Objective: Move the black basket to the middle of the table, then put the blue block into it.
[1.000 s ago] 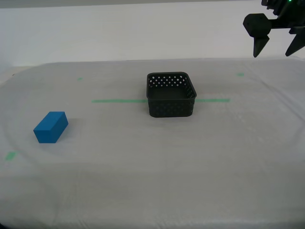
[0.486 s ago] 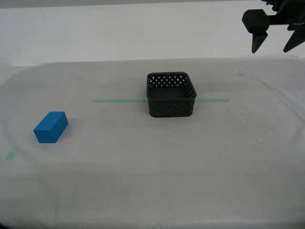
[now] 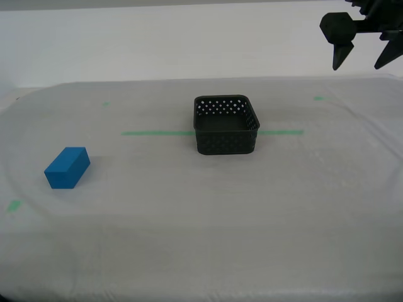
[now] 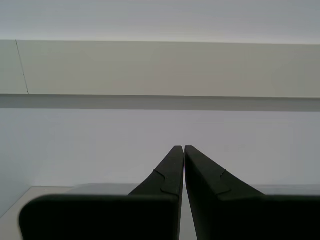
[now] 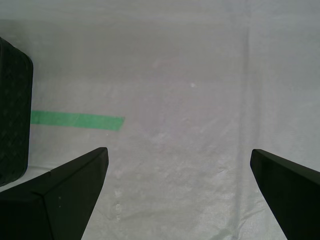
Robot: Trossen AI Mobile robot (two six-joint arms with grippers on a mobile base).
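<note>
My first hand point(image 3: 366, 61) hangs wide open, high over the white cloth bench point(image 3: 252, 207) at the exterior view's right, and my second hand point(image 4: 181, 152) is pinched together on nothing. The black plastic basket with little holes point(image 3: 226, 124) sits mid-bench on the green tape line point(image 3: 157, 133). The small bright-blue block point(image 3: 67, 167) lies well apart at the exterior view's left.

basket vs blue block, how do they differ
The black basket is an open container with rows of small holes in its walls; the blue block is solid and smooth. The basket is much larger. In the exterior view, the basket sits mid-table on the green tape line, while the block lies nearer that view's left edge. Both rest on the white table, untouched.
</note>
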